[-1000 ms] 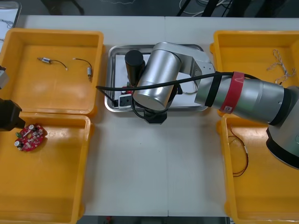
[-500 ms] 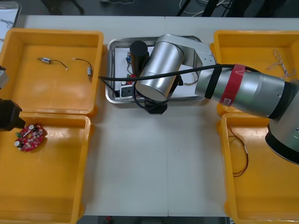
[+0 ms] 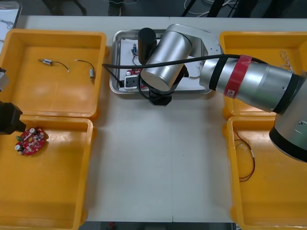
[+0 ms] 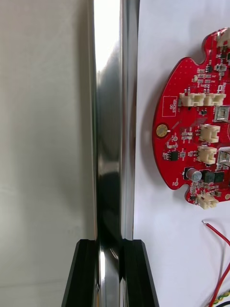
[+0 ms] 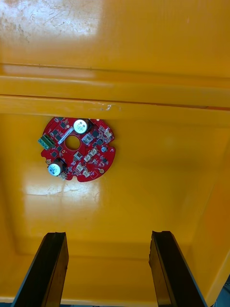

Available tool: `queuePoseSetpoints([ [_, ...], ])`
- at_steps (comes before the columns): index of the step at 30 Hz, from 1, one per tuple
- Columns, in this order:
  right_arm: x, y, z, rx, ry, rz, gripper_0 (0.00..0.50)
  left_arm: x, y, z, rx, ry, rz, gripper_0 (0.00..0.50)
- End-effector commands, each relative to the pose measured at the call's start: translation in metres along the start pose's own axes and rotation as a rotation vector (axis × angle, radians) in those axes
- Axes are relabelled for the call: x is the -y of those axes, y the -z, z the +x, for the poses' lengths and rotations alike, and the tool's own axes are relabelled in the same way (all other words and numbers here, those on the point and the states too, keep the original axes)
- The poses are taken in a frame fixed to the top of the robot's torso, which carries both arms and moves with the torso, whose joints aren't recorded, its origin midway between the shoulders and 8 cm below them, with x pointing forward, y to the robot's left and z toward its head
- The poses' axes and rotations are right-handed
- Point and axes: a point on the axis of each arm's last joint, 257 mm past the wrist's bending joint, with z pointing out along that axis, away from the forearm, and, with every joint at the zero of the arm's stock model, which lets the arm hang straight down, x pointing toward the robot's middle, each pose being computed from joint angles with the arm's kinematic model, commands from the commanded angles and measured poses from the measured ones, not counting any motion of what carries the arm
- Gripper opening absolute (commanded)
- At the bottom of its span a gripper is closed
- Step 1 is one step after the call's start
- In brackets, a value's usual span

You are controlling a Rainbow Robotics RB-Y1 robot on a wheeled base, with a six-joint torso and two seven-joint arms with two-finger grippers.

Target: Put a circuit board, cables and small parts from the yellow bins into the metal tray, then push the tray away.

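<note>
1. Yellow bins (image 3: 57,34): plain yellow throughout.
2. Metal tray (image 3: 113,48): mirror-silver rim, white inside.
3. Circuit board (image 4: 191,120) in the tray: red, with cream connectors, black chips and one gold dot.
4. Second circuit board (image 3: 31,140), in the bin at 8 o'clock: red, with a green block and two silver-topped caps.
5. Cable (image 4: 218,234) at 5 o'clock of the tray's board: red, with a yellow strand.
6. Right arm (image 3: 163,60): brushed silver, with a red band and a black collar.
7. Right gripper (image 4: 110,241) and left gripper (image 5: 109,233): black fingers.

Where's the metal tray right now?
Front view: the metal tray lies at the far middle of the table, between the far yellow bins, its near rim held by the right gripper.
</note>
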Motion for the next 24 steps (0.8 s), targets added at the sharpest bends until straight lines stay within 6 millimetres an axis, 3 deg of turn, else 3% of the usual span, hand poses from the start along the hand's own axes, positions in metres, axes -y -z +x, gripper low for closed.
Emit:
queuePoseSetpoints([
  [1, 0.034, 0.026, -0.037, 0.079, 0.026, 0.060, 0.000, -0.004, 0.007, -0.004, 0.037, -0.053, -0.010, 0.500],
  [13, 0.055, 0.031, -0.042, 0.108, 0.022, 0.105, 0.000, -0.004, 0.007, -0.004, 0.037, -0.053, -0.010, 0.500],
  [18, 0.055, 0.031, -0.042, 0.110, 0.022, 0.105, 0.000, -0.004, 0.007, -0.004, 0.037, -0.053, -0.010, 0.500],
  [20, 0.055, 0.031, -0.042, 0.110, 0.023, 0.105, 0.097, -0.004, 0.007, -0.004, 0.037, -0.053, -0.010, 0.500],
  [21, 0.056, 0.031, -0.042, 0.109, 0.022, 0.106, 0.285, -0.004, 0.007, -0.004, 0.037, -0.053, -0.010, 0.500],
  [22, 0.056, 0.031, -0.042, 0.109, 0.023, 0.107, 0.419, -0.004, 0.007, -0.004, 0.037, -0.053, -0.010, 0.500],
  [24, 0.056, 0.030, -0.041, 0.108, 0.019, 0.107, 0.500, -0.004, 0.007, -0.004, 0.037, -0.053, -0.010, 0.500],
])
